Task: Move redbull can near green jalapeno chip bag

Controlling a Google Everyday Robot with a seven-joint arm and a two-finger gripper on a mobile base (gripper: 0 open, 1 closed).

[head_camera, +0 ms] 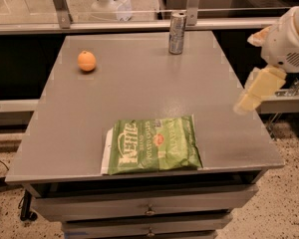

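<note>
Gripper [252,94] at frame right, beside grey table [139,93]; open and holding nothing, arm cut off. Redbull can [177,33] upper centre, green jalapeno chip bag [152,146] lower centre, speckled floor [284,203] below

Grey bench [139,98] in the middle, flat matte top, softly lit from above. Under its front edge, two stacked drawers [189,207], each with a small knob [149,212]. Below left, a black caster [26,214]. Speckled pale floor [284,203] at the right and lower left. Behind the bench, a metal rail [89,26] with two upright posts [60,4], seemingly framing glass panes. Past the glass, lighter flooring and a white stand [112,4], possibly a machine base. Dark recesses on either side under the rail. Gripper [249,97] at the right, just off the bench's right edge.
</note>
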